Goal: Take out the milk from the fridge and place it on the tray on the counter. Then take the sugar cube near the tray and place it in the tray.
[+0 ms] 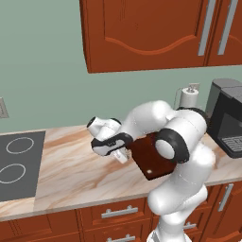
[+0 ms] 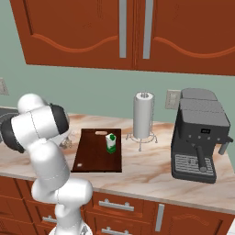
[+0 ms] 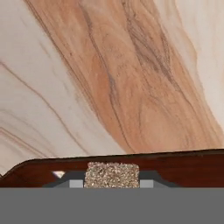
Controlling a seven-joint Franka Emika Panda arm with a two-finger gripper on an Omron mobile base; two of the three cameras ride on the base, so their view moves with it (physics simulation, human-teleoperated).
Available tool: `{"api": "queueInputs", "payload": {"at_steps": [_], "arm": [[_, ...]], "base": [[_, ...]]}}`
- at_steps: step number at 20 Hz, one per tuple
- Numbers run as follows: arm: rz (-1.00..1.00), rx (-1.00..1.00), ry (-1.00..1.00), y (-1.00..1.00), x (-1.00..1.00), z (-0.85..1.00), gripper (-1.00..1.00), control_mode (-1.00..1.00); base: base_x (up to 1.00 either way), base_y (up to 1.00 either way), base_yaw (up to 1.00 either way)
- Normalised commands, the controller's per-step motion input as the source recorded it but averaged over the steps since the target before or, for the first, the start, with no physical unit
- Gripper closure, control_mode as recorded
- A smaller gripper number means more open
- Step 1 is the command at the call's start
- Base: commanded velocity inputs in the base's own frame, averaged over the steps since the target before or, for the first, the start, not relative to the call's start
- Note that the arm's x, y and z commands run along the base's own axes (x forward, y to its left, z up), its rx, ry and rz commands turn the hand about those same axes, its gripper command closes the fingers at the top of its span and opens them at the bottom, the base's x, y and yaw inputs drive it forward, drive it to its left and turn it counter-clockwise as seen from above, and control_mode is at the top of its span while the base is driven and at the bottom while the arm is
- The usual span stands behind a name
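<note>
My gripper (image 1: pixel 122 156) hangs low over the beige counter (image 1: pixel 71 165), just left of the dark brown tray (image 1: pixel 142 153). In the hand view the gripper (image 3: pixel 111 180) is shut on the sugar cube (image 3: pixel 112 174), a pale grainy block between the two tips. The tray (image 3: pixel 183 168) edge runs across the bottom of that view, with veined counter (image 3: pixel 109 87) beyond. The milk (image 2: pixel 110 142), white with a green cap and band, stands upright on the tray (image 2: pixel 92 156). The fridge is out of view.
A grey stovetop (image 1: pixel 16 163) lies at the counter's left end. A paper-towel roll (image 2: pixel 143 114) and a dark coffee machine (image 2: pixel 199 133) stand to the right of the tray. Wooden wall cabinets (image 1: pixel 151 33) hang overhead, and drawers (image 1: pixel 118 212) sit below the counter.
</note>
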Motion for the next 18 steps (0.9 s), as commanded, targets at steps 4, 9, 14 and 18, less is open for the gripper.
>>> {"api": "queueInputs", "payload": {"at_steps": [4,9,14,18], "arm": [[0.00,0.00,-0.13,-0.34,-0.28,0.32,1.00,-1.00],[0.00,0.00,-0.09,-0.44,-0.06,0.31,1.00,-1.00],[0.00,0.00,-0.05,-0.41,0.00,0.21,1.00,-1.00],[0.00,0.00,0.00,-0.36,0.00,0.00,1.00,-1.00]], "base": [[0.00,0.00,0.00],[0.00,0.00,0.00],[0.00,0.00,0.00],[0.00,0.00,0.00]]}}
